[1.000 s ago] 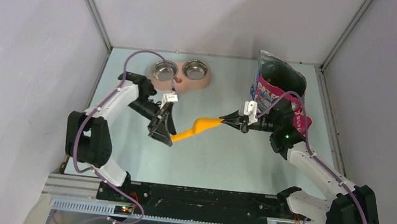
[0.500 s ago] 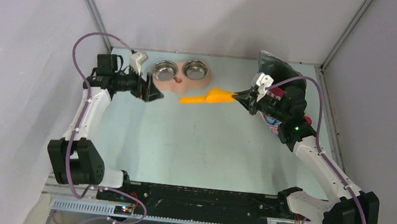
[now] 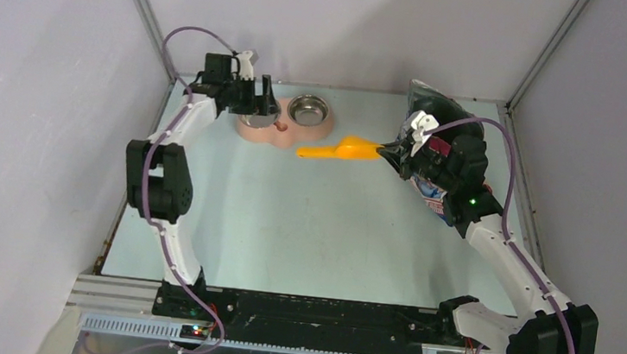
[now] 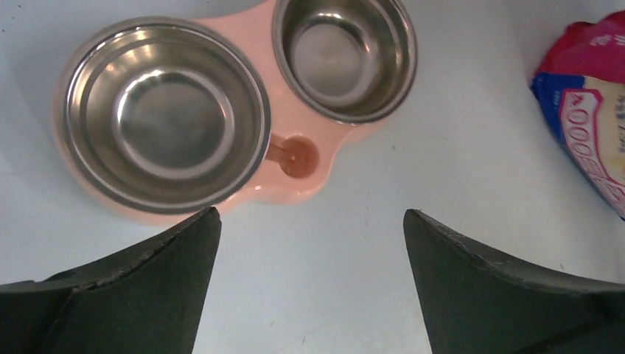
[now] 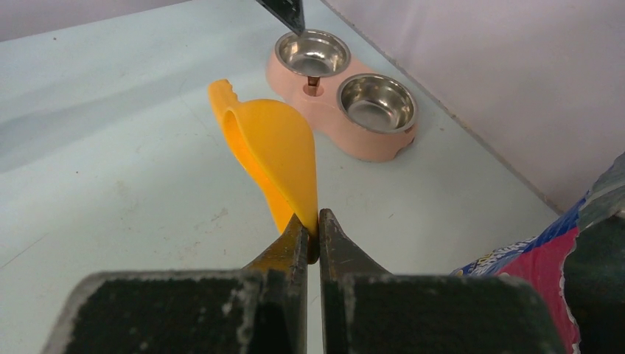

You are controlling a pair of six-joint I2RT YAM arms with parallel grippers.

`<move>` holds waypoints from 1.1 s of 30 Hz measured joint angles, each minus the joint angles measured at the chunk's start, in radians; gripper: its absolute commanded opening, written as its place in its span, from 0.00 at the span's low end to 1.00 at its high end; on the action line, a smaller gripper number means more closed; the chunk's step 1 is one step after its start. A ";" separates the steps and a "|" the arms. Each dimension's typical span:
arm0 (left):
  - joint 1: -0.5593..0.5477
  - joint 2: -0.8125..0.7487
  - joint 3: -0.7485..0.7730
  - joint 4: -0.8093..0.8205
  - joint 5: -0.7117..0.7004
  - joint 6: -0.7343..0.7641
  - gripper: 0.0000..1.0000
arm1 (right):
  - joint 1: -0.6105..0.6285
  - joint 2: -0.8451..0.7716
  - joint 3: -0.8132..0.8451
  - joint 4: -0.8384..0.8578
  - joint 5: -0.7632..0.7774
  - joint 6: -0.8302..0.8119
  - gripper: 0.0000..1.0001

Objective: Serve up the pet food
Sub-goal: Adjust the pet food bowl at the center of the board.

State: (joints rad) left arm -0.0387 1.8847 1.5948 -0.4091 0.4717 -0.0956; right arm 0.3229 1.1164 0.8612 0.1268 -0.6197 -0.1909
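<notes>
My right gripper (image 3: 388, 152) (image 5: 313, 225) is shut on the rim of the yellow scoop (image 3: 339, 150) (image 5: 273, 147), held above the table with its handle pointing left; the scoop's hollow looks empty. The blue, pink and white bag (image 3: 426, 101) (image 5: 531, 258) (image 4: 589, 133) stands right behind that gripper; the pet food itself is hidden in it. My left gripper (image 3: 258, 104) (image 4: 309, 214) hangs wide open, holding nothing, over the near edge of the pink feeder (image 3: 284, 133) (image 4: 295, 186) (image 5: 368, 144). Both steel bowls look empty.
The enclosure's back wall and left wall stand close to the feeder. The right wall runs just beyond the bag. Bare pale table lies between the arms' bases and the scoop.
My left arm has swung from the table's middle to the back left and now hangs over the feeder. My right gripper has carried the scoop up and back toward the bag.
</notes>
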 measured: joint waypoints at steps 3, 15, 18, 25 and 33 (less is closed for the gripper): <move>-0.037 0.067 0.070 -0.017 -0.079 -0.026 1.00 | 0.000 0.000 0.000 -0.001 0.000 0.000 0.00; -0.073 0.261 0.260 -0.110 -0.261 -0.084 1.00 | 0.000 0.013 0.000 -0.023 -0.001 -0.001 0.00; -0.074 0.288 0.260 -0.142 -0.275 -0.091 1.00 | 0.005 0.013 0.000 -0.025 -0.001 -0.001 0.00; -0.079 0.330 0.261 -0.188 -0.311 -0.099 1.00 | 0.008 0.013 0.000 -0.029 -0.001 -0.001 0.00; -0.081 0.336 0.261 -0.219 -0.320 -0.097 1.00 | 0.008 0.013 0.000 -0.035 -0.002 -0.001 0.00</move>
State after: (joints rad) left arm -0.1200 2.2204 1.8553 -0.6277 0.1513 -0.1925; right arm 0.3305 1.1294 0.8612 0.0921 -0.6216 -0.1917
